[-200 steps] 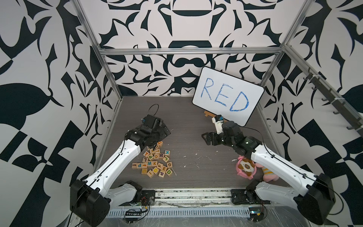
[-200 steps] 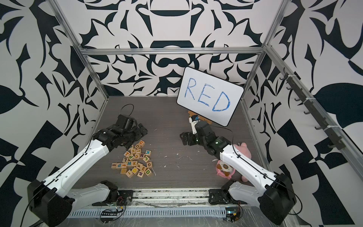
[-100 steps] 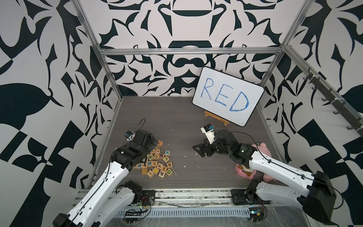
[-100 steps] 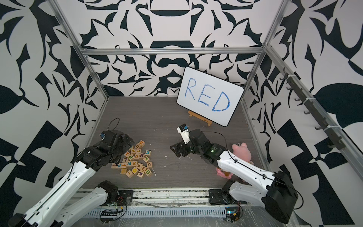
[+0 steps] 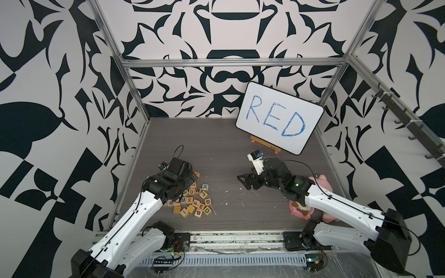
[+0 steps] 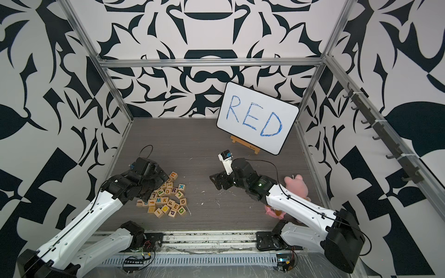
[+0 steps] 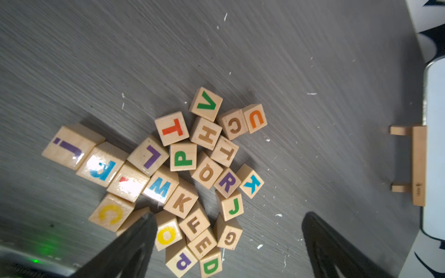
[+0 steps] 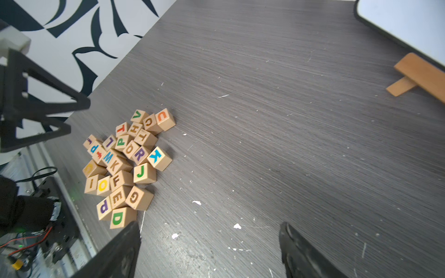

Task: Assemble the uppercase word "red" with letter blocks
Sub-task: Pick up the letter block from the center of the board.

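A heap of small light-wood cubes with coloured letters (image 5: pixel 191 201) lies on the dark grey table (image 5: pixel 216 144), on the robot's left side. The three cubes for the word are all in that heap. The cube with the purple R (image 7: pixel 227 183) sits in the middle, touching the cube with the blue K (image 7: pixel 251 184). The cube with the reddish-brown E (image 7: pixel 202 244) and the cube with the green D (image 7: pixel 211 266) touch each other at the edge of the heap, apart from the R. The black left gripper (image 7: pixel 230 215) hangs over the heap with its two fingers spread wide and holds nothing. The black right gripper (image 8: pixel 209 226) is over bare table, well apart from the cubes, and its fingers are spread wide too, with nothing between them. At the back stands a white board with "RED" in blue pen (image 5: pixel 279 118). A pink soft toy (image 5: pixel 321 180) lies by the right arm.
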Controlling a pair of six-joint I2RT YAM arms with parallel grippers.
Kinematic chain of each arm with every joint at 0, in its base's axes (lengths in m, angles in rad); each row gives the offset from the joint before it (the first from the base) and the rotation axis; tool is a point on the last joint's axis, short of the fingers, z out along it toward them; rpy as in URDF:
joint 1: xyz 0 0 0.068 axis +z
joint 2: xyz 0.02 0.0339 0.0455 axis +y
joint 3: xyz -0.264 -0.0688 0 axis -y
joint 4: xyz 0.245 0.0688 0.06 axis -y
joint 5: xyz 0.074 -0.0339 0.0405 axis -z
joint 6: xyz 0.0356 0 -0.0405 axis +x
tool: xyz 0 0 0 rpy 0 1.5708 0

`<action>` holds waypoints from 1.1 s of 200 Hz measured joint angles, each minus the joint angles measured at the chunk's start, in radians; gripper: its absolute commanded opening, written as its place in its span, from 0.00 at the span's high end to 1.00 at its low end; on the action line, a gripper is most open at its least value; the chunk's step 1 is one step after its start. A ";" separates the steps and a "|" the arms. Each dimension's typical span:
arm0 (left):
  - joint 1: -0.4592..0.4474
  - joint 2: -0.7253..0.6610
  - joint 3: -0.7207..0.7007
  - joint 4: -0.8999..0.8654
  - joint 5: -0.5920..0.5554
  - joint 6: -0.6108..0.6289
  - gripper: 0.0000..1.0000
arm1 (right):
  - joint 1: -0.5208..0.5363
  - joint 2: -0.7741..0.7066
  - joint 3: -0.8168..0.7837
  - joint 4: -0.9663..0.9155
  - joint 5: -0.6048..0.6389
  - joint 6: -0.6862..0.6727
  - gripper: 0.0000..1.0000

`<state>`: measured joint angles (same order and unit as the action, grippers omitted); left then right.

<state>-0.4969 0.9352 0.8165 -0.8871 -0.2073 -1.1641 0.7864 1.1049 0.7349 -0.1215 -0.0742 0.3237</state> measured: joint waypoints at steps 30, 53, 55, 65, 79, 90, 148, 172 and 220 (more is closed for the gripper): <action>0.000 0.042 0.000 0.005 0.076 0.021 0.31 | 0.000 -0.026 -0.024 0.012 0.087 0.011 0.15; -0.011 0.056 -0.006 0.025 0.125 0.018 0.43 | 0.000 -0.082 -0.076 0.037 0.209 0.020 0.16; -0.014 0.056 -0.008 0.027 0.129 0.024 0.43 | 0.000 -0.089 -0.084 0.043 0.218 0.020 0.16; -0.024 0.059 -0.019 0.038 0.143 0.023 0.43 | 0.000 -0.122 -0.123 0.074 0.253 0.021 0.16; -0.045 0.065 -0.039 0.047 0.153 0.019 0.43 | 0.000 -0.165 -0.185 0.124 0.278 0.017 0.17; -0.064 0.074 -0.052 0.054 0.157 0.019 0.43 | 0.000 -0.185 -0.232 0.174 0.285 0.013 0.18; -0.100 0.156 -0.073 0.074 0.123 0.056 0.69 | 0.000 -0.098 -0.279 0.287 0.228 -0.020 0.18; -0.100 0.188 -0.073 0.078 0.103 0.098 0.71 | 0.000 -0.041 -0.279 0.317 0.206 -0.029 0.18; -0.100 0.257 -0.072 0.084 0.091 0.164 0.66 | 0.000 -0.021 -0.303 0.387 0.183 -0.037 0.18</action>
<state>-0.5968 1.1919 0.7441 -0.8036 -0.1162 -1.0004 0.7864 1.0836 0.4316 0.2653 0.1089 0.2863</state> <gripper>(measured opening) 0.334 0.822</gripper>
